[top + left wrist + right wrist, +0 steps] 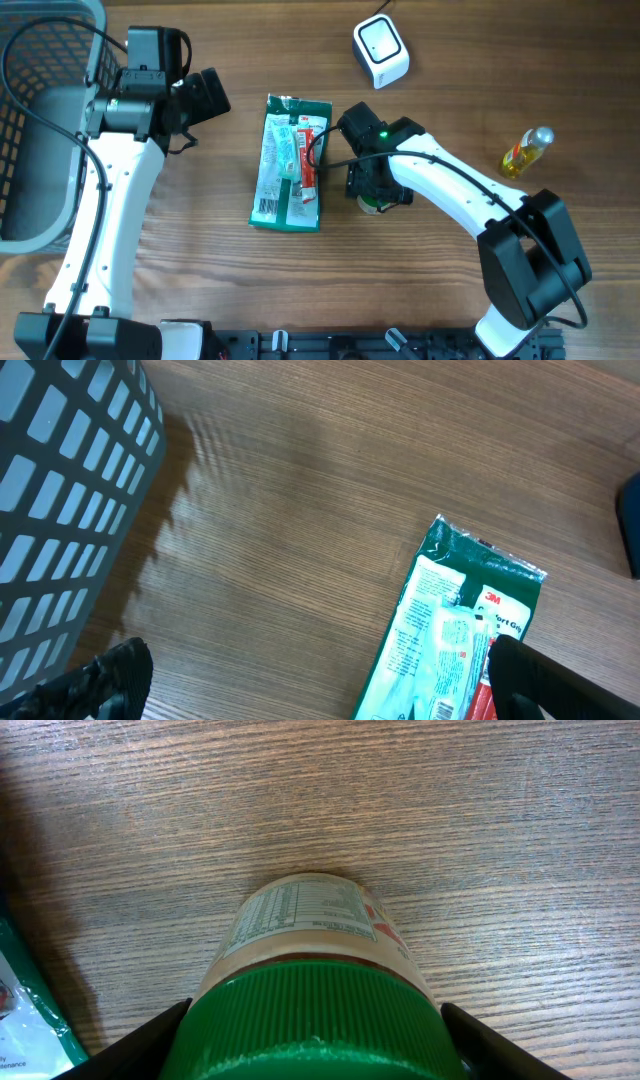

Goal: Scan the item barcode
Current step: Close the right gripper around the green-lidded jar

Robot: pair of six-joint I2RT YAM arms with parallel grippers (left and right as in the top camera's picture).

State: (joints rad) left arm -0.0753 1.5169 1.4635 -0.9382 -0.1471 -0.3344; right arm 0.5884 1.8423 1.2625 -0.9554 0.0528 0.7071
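Note:
A jar with a ribbed green lid [315,1020] and a nutrition label [300,915] stands upright on the wooden table. My right gripper [315,1045] is shut on the lid, one black finger pressed to each side. From overhead the jar [372,206] is almost hidden under the right gripper [375,190]. The white barcode scanner [380,50] stands at the back, apart from the jar. My left gripper [205,95] hangs open left of a green packet [290,165]. In the left wrist view its fingers [105,680] are spread wide with nothing between them.
The flat green packet [460,630] lies mid-table, just left of the right gripper. A grey mesh basket [40,120] fills the far left. A small yellow bottle [525,152] lies at the right.

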